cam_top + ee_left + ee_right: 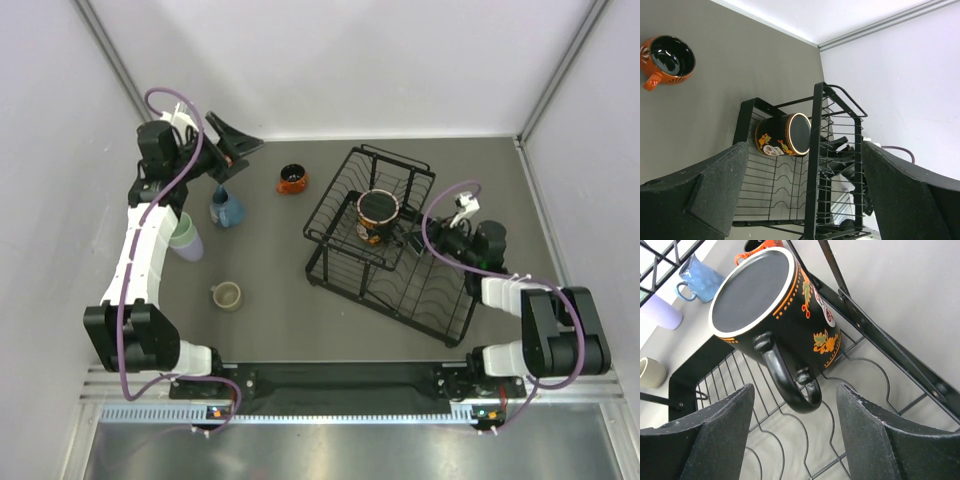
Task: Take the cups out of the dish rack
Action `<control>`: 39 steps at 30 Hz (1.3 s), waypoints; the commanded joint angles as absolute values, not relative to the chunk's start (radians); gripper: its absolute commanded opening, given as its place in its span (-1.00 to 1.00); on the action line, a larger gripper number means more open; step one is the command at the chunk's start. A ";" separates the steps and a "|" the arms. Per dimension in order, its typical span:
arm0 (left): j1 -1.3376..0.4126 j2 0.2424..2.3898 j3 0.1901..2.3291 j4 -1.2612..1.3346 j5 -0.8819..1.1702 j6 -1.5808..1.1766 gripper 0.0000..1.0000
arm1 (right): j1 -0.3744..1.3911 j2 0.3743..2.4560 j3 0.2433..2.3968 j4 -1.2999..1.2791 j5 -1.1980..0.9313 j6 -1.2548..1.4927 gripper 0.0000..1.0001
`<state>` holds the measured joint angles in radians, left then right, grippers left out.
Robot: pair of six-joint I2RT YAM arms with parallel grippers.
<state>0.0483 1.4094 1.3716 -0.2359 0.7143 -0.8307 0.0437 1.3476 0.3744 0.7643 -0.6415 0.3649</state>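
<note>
The patterned mug [775, 300], standing on the lower tier of the dish rack [432, 292] at the upper centre of the right wrist frame, was seen with its handle [781, 376] pointed down between the fingers of the spread, empty right claw [795, 392], by far the nearer one.

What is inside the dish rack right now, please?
Only the black patterned mug, upside down on the lower tier, its handle flanked by the open right gripper. The other lower wires look bare, though the right arm covers part of them.
</note>
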 commanded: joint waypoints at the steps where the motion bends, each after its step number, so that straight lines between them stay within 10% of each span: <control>1: 0.058 1.382 1.390 -0.166 0.736 -0.845 0.97 | 0.051 1.393 0.416 0.905 -0.673 0.406 0.32; 24: 0.075 1.385 1.370 -0.110 0.744 -0.913 0.97 | 0.170 1.513 0.397 1.034 -0.526 0.381 0.20; 29: 0.074 1.382 1.370 -0.110 0.746 -0.919 0.97 | 0.170 1.477 0.394 1.015 -0.531 0.348 -0.36; 39: 0.075 1.374 1.345 -0.097 0.755 -0.930 0.97 | 0.170 1.381 0.351 0.991 -0.560 0.318 -0.84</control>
<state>0.0696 1.4086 1.3426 -0.1612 0.7300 -0.9195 0.1703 1.4456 0.3668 0.9375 -0.5568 0.3428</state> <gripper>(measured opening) 0.986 0.220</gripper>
